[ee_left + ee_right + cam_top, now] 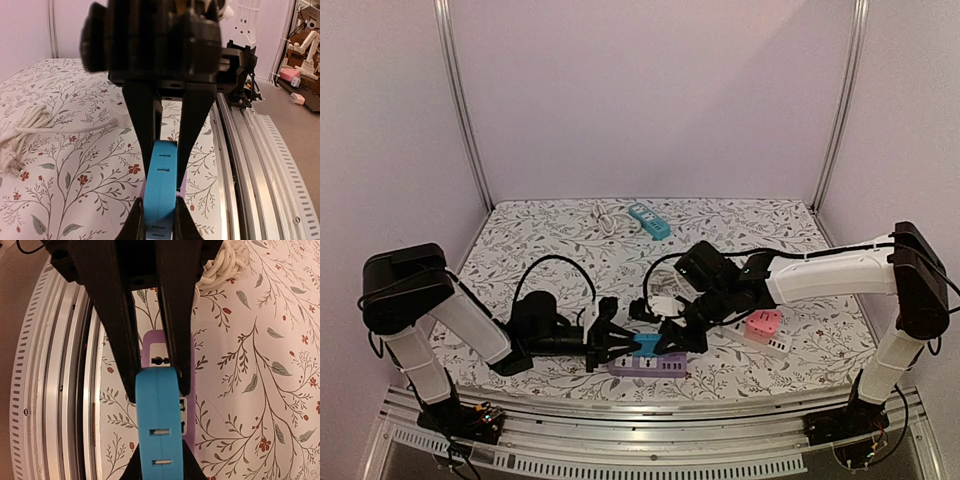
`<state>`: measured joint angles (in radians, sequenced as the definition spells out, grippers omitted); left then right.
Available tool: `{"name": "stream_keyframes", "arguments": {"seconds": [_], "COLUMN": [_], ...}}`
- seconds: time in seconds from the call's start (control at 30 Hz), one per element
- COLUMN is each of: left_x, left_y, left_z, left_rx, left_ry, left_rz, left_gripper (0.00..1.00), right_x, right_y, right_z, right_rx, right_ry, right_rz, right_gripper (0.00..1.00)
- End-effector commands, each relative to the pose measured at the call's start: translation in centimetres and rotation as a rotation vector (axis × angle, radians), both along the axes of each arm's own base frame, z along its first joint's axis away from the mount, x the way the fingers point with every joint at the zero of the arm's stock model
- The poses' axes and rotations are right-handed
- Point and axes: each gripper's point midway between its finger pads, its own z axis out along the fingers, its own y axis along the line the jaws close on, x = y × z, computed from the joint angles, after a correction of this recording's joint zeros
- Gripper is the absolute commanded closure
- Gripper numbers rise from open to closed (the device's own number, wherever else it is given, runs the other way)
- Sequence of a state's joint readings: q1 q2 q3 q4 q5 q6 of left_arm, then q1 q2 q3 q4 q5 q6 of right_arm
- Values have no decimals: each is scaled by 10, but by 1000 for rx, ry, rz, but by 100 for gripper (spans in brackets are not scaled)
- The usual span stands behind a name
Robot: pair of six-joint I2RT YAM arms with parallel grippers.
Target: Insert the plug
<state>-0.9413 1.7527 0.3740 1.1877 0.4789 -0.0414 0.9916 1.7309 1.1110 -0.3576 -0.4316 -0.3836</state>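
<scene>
A blue plug block (647,345) hangs just above a purple power strip (648,367) that lies near the table's front edge. My left gripper (611,346) comes in from the left and is shut on the block's left end. My right gripper (675,336) comes in from the right and is shut on its other end. In the left wrist view my left gripper (165,167) clamps the blue block (161,192), with the purple strip (181,184) showing underneath. In the right wrist view my right gripper (157,385) clamps the block (159,420) over the strip's sockets (161,352).
A pink and white adapter (764,327) lies right of the grippers. A white plug (665,304) lies behind them. A teal power strip (650,221) and a coiled white cable (604,215) lie at the back. A metal rail (650,415) runs along the front edge.
</scene>
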Motion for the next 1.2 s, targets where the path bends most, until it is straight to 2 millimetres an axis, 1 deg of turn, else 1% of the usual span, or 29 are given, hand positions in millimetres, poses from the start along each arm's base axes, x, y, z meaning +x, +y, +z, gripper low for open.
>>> {"name": "stream_keyframes", "arguments": {"seconds": [0.0,0.17,0.33,0.4,0.47,0.6,0.73,0.87,1.07,1.17], "left_x": [-2,3,7,10,9,8,8,7,4,4], "left_y": [-4,-6,-3,-3,-4,-4,-1,2,7,10], "left_z": [-3,-6,-16,-17,-19,-25,-28,-33,-38,-39], "left_rx": [0,18,54,57,60,71,86,105,124,131], "left_ry": [-16,-92,-131,-145,-118,-81,-70,-88,-104,-113], "left_rz": [3,-9,-23,-28,-43,-51,-38,-39,-50,-51], "left_gripper": [100,100,100,100,100,100,100,100,100,100], "right_x": [18,31,37,36,34,33,26,28,29,29], "right_y": [6,6,5,7,9,10,12,15,19,20], "right_z": [25,26,17,18,20,15,14,16,11,12], "right_rx": [75,65,35,41,50,35,39,45,38,44], "right_ry": [-40,-108,-138,-137,-127,-106,-72,-73,-57,-54], "right_rz": [-84,-115,-115,-104,-91,-87,-64,-64,-63,-63], "right_gripper": [100,100,100,100,100,100,100,100,100,100]}}
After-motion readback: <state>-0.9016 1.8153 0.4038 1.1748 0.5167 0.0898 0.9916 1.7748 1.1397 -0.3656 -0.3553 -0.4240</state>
